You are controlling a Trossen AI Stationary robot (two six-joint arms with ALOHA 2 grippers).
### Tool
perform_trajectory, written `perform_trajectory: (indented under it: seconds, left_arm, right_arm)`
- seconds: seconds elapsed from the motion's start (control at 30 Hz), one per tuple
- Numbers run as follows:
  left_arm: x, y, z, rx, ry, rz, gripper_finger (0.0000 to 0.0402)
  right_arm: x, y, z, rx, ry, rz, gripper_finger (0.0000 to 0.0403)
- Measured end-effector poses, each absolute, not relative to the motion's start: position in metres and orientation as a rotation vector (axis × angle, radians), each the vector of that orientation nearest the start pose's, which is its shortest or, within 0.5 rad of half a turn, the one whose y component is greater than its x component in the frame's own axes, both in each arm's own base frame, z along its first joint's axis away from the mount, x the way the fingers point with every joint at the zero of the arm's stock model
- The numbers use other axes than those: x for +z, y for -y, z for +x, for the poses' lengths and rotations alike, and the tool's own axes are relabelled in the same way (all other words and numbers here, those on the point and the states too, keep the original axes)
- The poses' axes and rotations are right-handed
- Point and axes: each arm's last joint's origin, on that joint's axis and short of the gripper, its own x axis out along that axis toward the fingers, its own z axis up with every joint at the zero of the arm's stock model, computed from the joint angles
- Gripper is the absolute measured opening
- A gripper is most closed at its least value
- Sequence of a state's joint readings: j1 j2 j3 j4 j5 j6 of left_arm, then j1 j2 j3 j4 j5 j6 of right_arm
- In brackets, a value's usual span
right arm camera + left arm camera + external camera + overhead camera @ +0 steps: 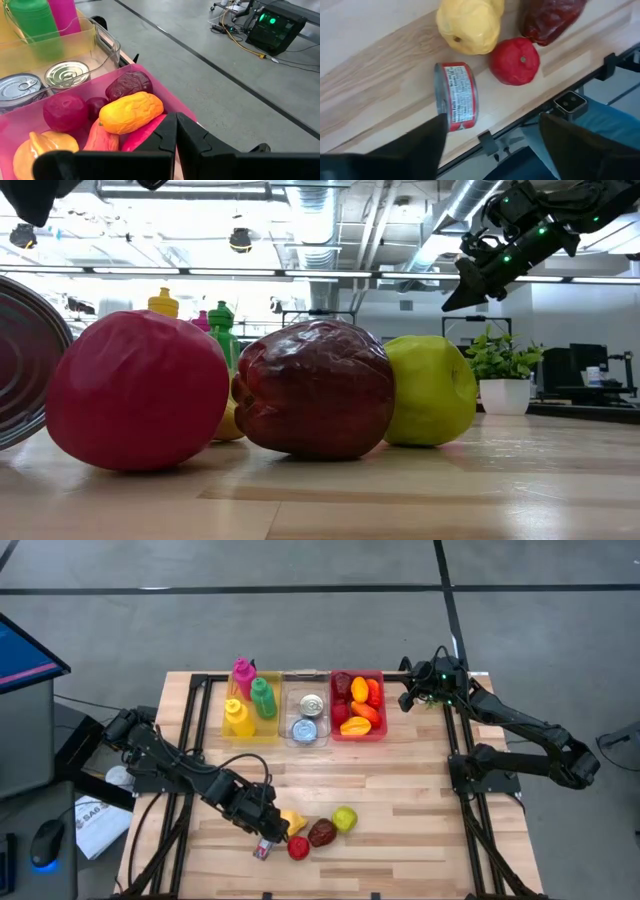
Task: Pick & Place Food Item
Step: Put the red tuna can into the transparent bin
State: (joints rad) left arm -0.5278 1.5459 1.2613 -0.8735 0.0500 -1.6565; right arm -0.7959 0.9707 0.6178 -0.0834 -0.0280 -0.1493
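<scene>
We see the left gripper spread open just above a red-labelled can lying on its side near the table's front edge, beside a red fruit. The right gripper, closed, hovers by the red bin.

Bare wood lies between the bins at 12 o'clock and the fruit cluster at 6 o'clock.

Lit brightly from ceiling lamps overhead. Cast only soft, short shadows on the worktop. Showed glare behind the close, blurry red fruit. Blurred the near claw fingers too.
</scene>
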Motion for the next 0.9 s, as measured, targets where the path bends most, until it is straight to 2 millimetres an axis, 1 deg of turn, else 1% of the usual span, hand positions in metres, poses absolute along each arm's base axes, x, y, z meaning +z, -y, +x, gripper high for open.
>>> perform_trajectory:
  seconds: [0.17,0.3,0.43,0.7,0.9]
  left_arm:
    - [0.269,0.158,0.265,0.449,-1.206,-1.122,0.0359]
    - [0.268,0.158,0.265,0.463,-1.212,-1.121,0.038]
    - [0.26,0.159,0.268,0.493,-1.223,-1.108,0.0385]
    - [0.232,0.166,0.28,0.57,-1.282,-1.058,0.0375]
    - [0.216,0.169,0.285,0.609,-1.31,-1.031,0.037]
  right_arm:
    - [0.252,0.149,0.147,-0.721,-0.467,0.04,0.0003]
    - [0.25,0.148,0.146,-0.719,-0.481,0.047,0.0003]
    - [0.25,0.148,0.146,-0.719,-0.487,0.049,0.0003]
    - [0.25,0.148,0.146,-0.718,-0.488,0.05,0.0003]
    - [0.25,0.148,0.146,-0.719,-0.488,0.05,0.0003]
